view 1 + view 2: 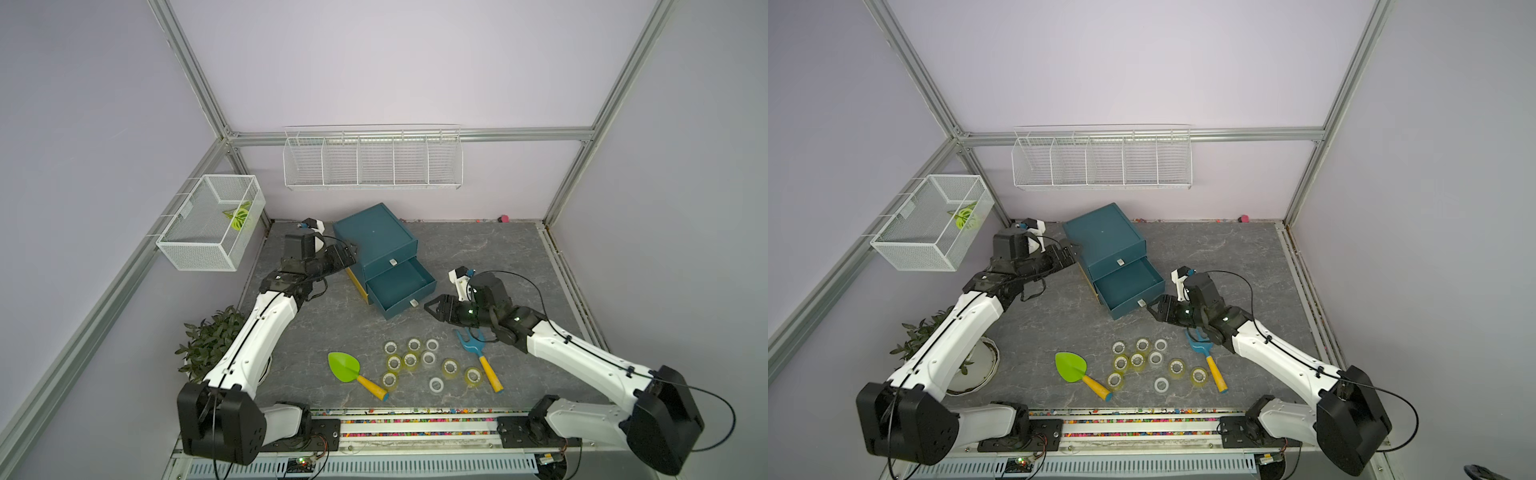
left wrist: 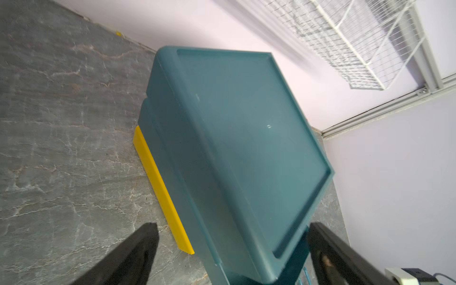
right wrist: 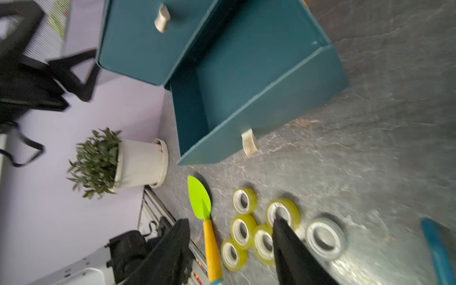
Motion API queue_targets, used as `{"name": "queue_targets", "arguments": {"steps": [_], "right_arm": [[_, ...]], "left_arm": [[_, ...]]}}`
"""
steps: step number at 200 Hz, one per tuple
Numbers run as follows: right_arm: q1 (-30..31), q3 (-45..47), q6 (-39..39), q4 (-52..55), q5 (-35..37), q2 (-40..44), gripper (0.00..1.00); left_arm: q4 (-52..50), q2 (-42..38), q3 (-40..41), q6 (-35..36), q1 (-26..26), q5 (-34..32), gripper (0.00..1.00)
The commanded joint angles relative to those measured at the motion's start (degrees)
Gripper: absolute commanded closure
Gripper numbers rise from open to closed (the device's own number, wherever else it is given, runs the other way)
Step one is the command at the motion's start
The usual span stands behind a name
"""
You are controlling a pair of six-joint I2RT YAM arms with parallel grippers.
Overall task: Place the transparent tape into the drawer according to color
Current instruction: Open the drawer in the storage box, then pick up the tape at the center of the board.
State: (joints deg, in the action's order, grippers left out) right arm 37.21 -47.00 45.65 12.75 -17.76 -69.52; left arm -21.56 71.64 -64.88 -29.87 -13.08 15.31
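Teal drawer (image 1: 400,283) pulled out — empty | left claw (image 1: 352,253) wide, holding nothing | right claw (image 1: 430,306) parted, holding nothing

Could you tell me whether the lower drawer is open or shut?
Open: the lower drawer juts out of the cabinet, its bare floor showing.

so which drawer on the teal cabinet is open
The lower drawer, pulled out with its empty inside showing; the upper drawer above it sits flush and shut.

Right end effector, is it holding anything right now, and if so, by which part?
Nothing is held. The right end effector is open and empty, near the front of the open drawer.
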Motion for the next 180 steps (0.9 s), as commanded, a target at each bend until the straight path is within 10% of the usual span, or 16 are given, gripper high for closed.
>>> {"name": "queue_targets", "arguments": {"steps": [1, 89, 180], "right_arm": [[3.49, 0.96, -10.49, 22.29, 1.94, -0.28, 0.39], [26.34, -2.31, -15.21, 35.52, 13.55, -10.24, 0.30], [28.27, -6.51, -16.59, 30.09, 19.95, -19.79, 0.26]], "left_arm": [[-2.84, -4.43, -2.87, 0.85, -0.87, -1.59, 0.00], [-1.49, -9.09, 3.07, 4.38, -0.79, -3.90, 0.00], [-1.20, -8.98, 4.15, 5.16, -0.77, -4.42, 0.00]]}}
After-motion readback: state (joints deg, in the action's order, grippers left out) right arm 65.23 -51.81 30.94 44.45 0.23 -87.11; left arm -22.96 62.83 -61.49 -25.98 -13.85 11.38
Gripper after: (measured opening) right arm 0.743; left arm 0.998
